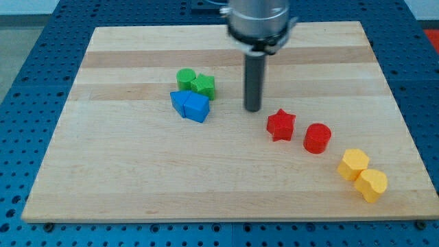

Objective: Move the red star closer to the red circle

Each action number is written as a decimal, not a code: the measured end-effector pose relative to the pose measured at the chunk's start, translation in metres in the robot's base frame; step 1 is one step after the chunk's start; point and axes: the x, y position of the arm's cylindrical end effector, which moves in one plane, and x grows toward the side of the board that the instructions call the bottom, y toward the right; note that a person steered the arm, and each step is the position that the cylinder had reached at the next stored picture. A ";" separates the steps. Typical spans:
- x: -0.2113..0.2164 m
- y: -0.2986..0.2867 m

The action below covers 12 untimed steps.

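Red star (pixel 280 125) sits on the wooden surface (pixel 137 178), just beside the red circle (pixel 317 138) on its right — a narrow gap between them. My tip (pixel 253 110) stands up-left of the star, near it, not touching. No end effector that opens — only the rod, holding nothing. Two green blocks (pixel 195 83) and blue blocks (pixel 190 106) cluster left; two yellow blocks (pixel 362 174) lie lower right.

My tip (pixel 253 110) stands up-left of the star (pixel 280 125); circle (pixel 317 137) just right.
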 end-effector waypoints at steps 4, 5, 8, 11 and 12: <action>0.018 0.042; 0.023 0.042; 0.067 0.042; 0.053 0.033; 0.053 0.007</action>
